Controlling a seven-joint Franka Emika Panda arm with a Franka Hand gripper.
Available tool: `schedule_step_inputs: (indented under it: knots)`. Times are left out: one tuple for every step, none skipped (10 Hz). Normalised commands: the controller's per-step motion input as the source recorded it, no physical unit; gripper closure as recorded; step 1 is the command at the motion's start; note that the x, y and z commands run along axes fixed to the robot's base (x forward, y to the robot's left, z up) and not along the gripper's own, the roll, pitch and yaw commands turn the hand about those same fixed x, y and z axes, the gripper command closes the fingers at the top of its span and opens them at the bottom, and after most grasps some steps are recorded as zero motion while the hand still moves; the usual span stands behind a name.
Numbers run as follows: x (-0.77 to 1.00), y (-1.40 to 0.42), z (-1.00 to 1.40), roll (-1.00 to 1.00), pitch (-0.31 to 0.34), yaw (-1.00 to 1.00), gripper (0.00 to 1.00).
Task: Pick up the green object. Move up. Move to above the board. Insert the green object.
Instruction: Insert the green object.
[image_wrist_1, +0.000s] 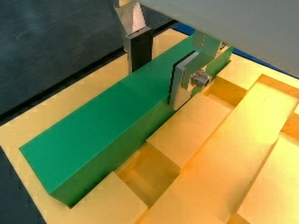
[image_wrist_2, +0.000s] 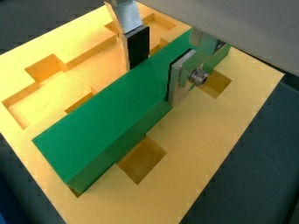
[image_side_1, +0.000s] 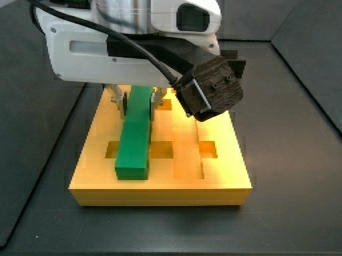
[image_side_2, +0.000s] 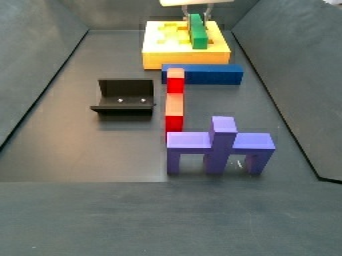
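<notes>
Between the gripper's (image_wrist_1: 162, 59) silver fingers, the green object (image_wrist_1: 111, 131) is being clamped near one end, its length stretching away from the gripper over the board (image_wrist_1: 263, 166). It is lying low along a lengthwise groove, so the insertion seems underway. Next, I judge, the gripper needs a straight press down until the bar seats, then opening. Far off on the counter (image_side_2: 80, 120), the fixture (image_side_2: 123, 97) is standing idle.

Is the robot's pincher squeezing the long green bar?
Touching. In both wrist views the gripper has its silver fingers pressed flat against the two sides of the green bar, which lies over the yellow-orange board.
</notes>
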Motion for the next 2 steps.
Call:
schedule_step_inputs:
  knots:
    - [0.0,0.0,-0.25,0.0,-0.031,0.0,1.0]
    - [0.0,0.0,0.0,0.0,0.0,0.0,1.0]
